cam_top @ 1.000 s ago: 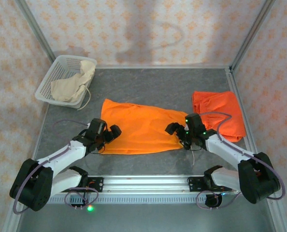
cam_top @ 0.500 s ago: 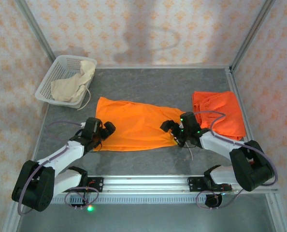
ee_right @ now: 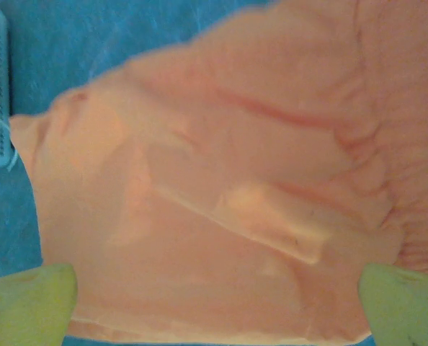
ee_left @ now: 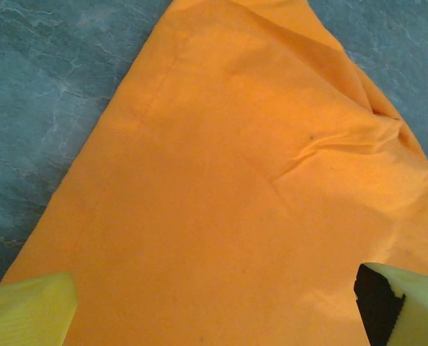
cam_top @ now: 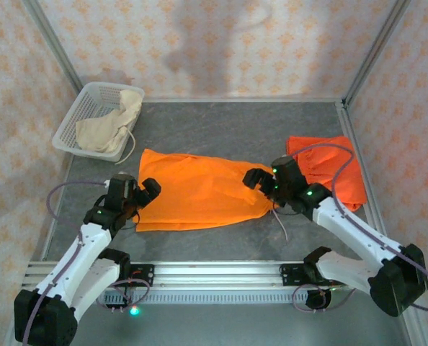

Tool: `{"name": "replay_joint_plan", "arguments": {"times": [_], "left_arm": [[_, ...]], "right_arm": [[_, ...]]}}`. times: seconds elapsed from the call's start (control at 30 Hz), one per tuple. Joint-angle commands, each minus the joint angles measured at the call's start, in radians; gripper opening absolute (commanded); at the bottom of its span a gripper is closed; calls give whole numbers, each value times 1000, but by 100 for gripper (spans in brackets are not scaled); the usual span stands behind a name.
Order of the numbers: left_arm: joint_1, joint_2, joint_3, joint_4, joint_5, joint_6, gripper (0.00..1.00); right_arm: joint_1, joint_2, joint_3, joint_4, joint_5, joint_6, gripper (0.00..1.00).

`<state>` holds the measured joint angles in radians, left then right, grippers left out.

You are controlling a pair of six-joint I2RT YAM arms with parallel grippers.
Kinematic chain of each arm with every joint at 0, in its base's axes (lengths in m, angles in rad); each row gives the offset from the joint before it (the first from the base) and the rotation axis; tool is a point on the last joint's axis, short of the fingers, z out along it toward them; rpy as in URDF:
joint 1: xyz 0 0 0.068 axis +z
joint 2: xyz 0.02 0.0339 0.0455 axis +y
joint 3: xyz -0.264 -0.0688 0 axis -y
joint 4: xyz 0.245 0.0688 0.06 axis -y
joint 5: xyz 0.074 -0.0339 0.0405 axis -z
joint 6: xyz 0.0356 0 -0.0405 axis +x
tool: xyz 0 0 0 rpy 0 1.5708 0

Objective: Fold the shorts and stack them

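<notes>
Logged spread orange shorts at centre of table. Found left gripper at their 9 o'clock edge, right gripper at 3 o'clock; both wide open, gripping nothing.

The spread soft cloth shorts and folded cloth shorts are bright orange. The crumpled cloth shorts are cream-beige. The plastic mesh basket is white, the flat tabletop is mottled grey, and the wallpapered walls are pale with peach floral motifs.

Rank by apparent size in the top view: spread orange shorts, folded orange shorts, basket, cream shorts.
1. spread orange shorts
2. basket and folded orange shorts: about alike, and the shorts are partly hidden, so unranked
3. cream shorts
</notes>
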<state>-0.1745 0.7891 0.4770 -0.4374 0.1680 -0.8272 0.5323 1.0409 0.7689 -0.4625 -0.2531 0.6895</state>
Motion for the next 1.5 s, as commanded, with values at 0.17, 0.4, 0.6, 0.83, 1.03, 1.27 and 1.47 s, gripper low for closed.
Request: {"name": "replay_joint_plan", "arguments": {"times": [0.17, 0.4, 0.6, 0.83, 1.03, 1.27, 1.47], "left_arm": [[5, 1, 49, -78, 53, 42, 100], [4, 21, 23, -39, 72, 36, 100], [5, 31, 7, -14, 75, 37, 100], [5, 53, -11, 21, 87, 26, 100], [6, 50, -14, 18, 85, 29, 100], [5, 48, -16, 18, 82, 27, 100], [5, 45, -14, 16, 82, 27, 100]], "right_arm": [[-209, 174, 155, -321, 38, -312, 100], [-277, 370, 187, -238, -66, -386, 89], [-319, 489, 176, -162, -166, -416, 78], [-350, 584, 163, -67, -258, -389, 61], [-364, 664, 153, -30, -314, -368, 56], [-364, 724, 154, -16, -331, -361, 32], [-364, 740, 176, -44, -283, -388, 3]]}}
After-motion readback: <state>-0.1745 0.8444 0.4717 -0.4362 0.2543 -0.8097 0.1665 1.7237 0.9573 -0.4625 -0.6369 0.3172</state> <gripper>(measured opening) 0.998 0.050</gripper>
